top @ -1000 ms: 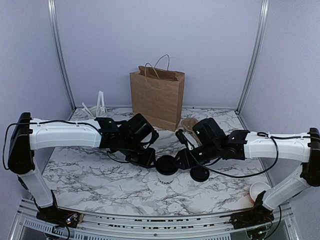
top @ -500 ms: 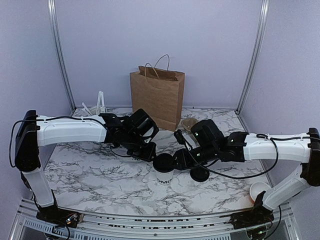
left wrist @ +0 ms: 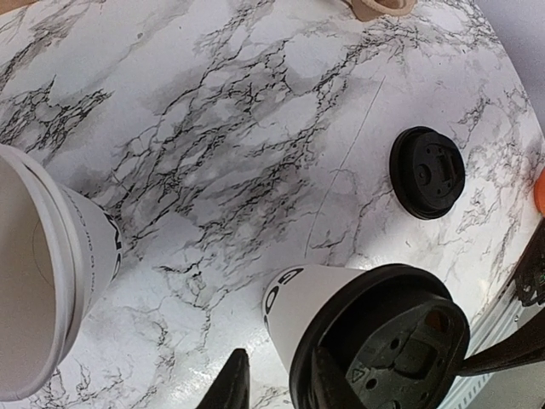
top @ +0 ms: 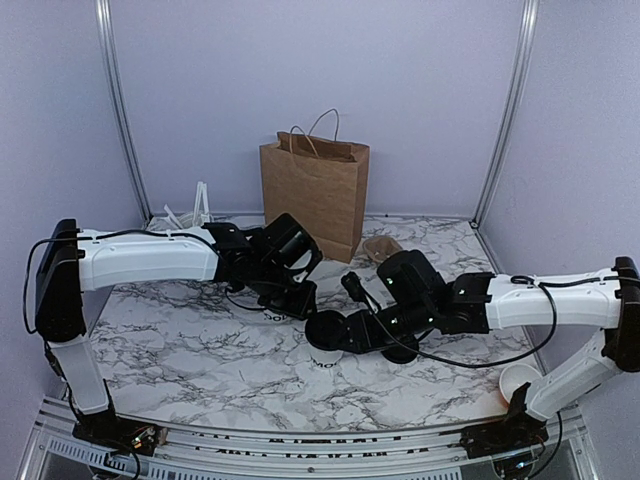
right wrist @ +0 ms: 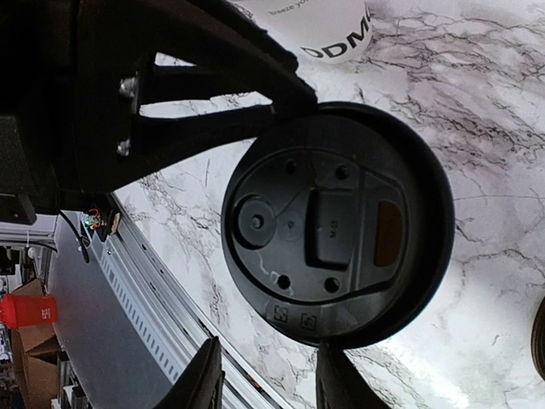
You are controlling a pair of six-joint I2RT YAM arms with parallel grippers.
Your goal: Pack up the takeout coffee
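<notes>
The takeout coffee, a white lettered cup with a black lid, stands upright on the marble table between my two grippers. The right wrist view looks straight down on its lid. My right gripper hangs at the right edge of the lid, jaws apart, one finger at the lid's rim. My left gripper hovers behind and left of the coffee, open, with nothing between its fingers.
A lidless white cup stands beside the left gripper. A loose black lid lies right of the coffee. An open brown paper bag stands at the back. Another white cup sits near the right arm's base.
The right arm has shifted toward the front and slightly left, and the coffee has slid a little left with it. The left gripper has drawn back, away from the coffee.
</notes>
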